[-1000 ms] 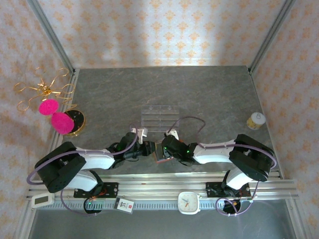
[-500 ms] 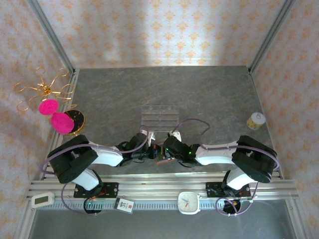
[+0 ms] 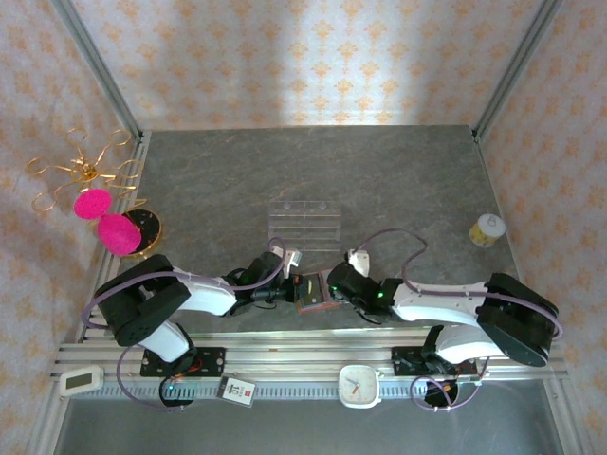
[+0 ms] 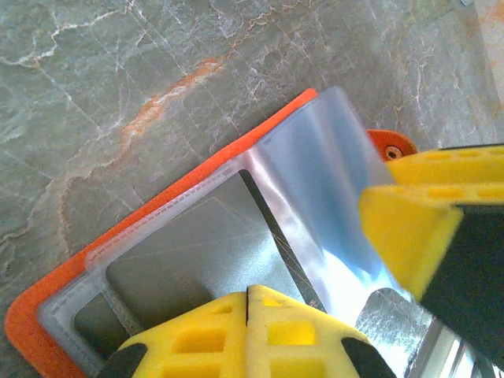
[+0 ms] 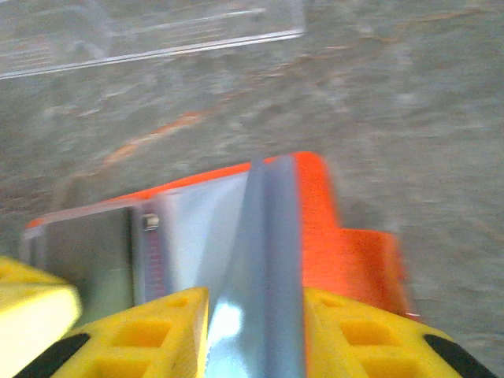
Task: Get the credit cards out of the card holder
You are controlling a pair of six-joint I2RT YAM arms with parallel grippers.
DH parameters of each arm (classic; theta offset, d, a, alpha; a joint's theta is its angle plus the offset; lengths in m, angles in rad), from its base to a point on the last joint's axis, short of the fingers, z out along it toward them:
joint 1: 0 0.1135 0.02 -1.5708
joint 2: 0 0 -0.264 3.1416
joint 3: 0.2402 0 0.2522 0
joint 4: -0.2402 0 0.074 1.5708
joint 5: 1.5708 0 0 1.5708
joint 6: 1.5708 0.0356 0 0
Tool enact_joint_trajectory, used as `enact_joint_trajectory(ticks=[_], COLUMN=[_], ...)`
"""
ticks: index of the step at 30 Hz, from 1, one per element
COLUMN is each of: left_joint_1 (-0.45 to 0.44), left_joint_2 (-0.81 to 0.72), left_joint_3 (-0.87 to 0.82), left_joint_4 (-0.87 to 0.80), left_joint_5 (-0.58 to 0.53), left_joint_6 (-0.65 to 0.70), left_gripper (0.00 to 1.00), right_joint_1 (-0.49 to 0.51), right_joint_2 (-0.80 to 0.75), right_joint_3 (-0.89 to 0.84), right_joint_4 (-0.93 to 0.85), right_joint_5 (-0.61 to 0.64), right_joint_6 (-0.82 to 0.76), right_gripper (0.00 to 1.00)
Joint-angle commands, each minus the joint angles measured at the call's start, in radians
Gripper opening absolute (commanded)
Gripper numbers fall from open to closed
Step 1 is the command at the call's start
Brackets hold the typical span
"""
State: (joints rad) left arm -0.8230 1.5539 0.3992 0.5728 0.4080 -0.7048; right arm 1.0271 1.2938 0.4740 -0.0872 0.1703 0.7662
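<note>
Orange wallet (image 3: 311,292): right gripper (image 5: 253,305) is open around the flap (image 5: 260,228), left gripper (image 4: 248,298) is pressing down closed; slick flap risks slipping, wallet reclosing.

Orange card holder (image 3: 311,293) lies open flat between left gripper (image 3: 291,292) and right gripper (image 3: 329,291), grey-blue sleeve flap raised, dark card (image 4: 197,256) under its clear window.

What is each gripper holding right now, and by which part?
The right gripper holds nothing, its fingers open around the wallet's grey-blue inner flap. The left gripper sits shut at the wallet's edge; a hold cannot be told.
</note>
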Motion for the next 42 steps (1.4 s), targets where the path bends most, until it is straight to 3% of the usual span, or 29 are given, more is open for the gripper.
enact_joint_trajectory(ticks=[1,12,21,26,29,34,42], left_joint_1=[-0.003,-0.008,-0.008,-0.008,-0.007,-0.007,-0.006], left_joint_2=[0.036,-0.011,0.024,0.015,0.009,0.006,0.011], left_joint_3=[-0.037,0.019,0.027,0.032,0.031,0.026,0.013], left_joint_4=[-0.12,-0.141,-0.128,-0.136,-0.138,-0.133,-0.135], left_joint_5=[-0.012,-0.01,0.003,0.007,0.005,0.002,-0.007], left_joint_6=[0.025,0.056,0.066,0.071,0.068,0.065,0.074], left_gripper=[0.0,0.0,0.0,0.0,0.0,0.0,0.0], right_joint_1=[-0.039,-0.071,-0.108,-0.109,-0.108,-0.11,-0.215], right_joint_2=[-0.024,0.0,-0.26,-0.339,-0.248,-0.05,0.102], right_joint_3=[-0.055,-0.047,0.014,0.068,0.106,0.064,-0.11], right_joint_4=[-0.109,-0.041,-0.119,-0.042,0.031,0.217,0.29], right_joint_5=[0.068,0.017,-0.009,-0.212,-0.366,-0.516,-0.451], right_joint_6=[0.025,-0.016,-0.136,-0.222,-0.213,-0.142,-0.054], right_gripper=[0.34,0.32,0.29,0.24,0.14,0.08,0.0])
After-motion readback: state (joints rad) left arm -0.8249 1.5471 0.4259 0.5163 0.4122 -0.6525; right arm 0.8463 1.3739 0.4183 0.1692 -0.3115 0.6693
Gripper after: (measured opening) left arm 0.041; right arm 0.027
